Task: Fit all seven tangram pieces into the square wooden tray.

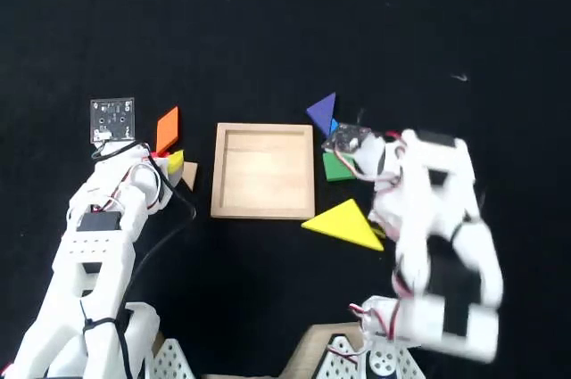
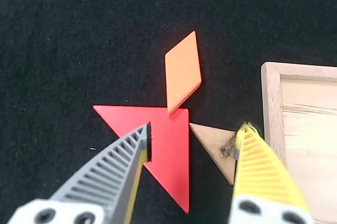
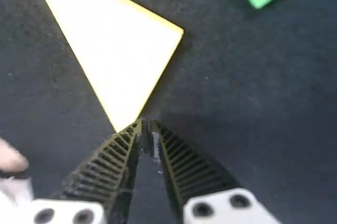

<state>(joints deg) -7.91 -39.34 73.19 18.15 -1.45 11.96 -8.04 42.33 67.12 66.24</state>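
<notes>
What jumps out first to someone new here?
The wooden tray sits mid-table with no piece in it, coloured pieces scattered either side. The big yellow triangle lies off its near right corner, the shut right gripper at its tip; the open left gripper hangs over the red triangle.

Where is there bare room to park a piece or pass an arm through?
Bare: the black cloth past the far rim of the tray, the tray floor, and the cloth in front of its near rim. Crowded: tray's left, with orange parallelogram, red triangle, wooden triangle and left pincer; tray's right, with purple triangle, green piece, yellow triangle.
</notes>
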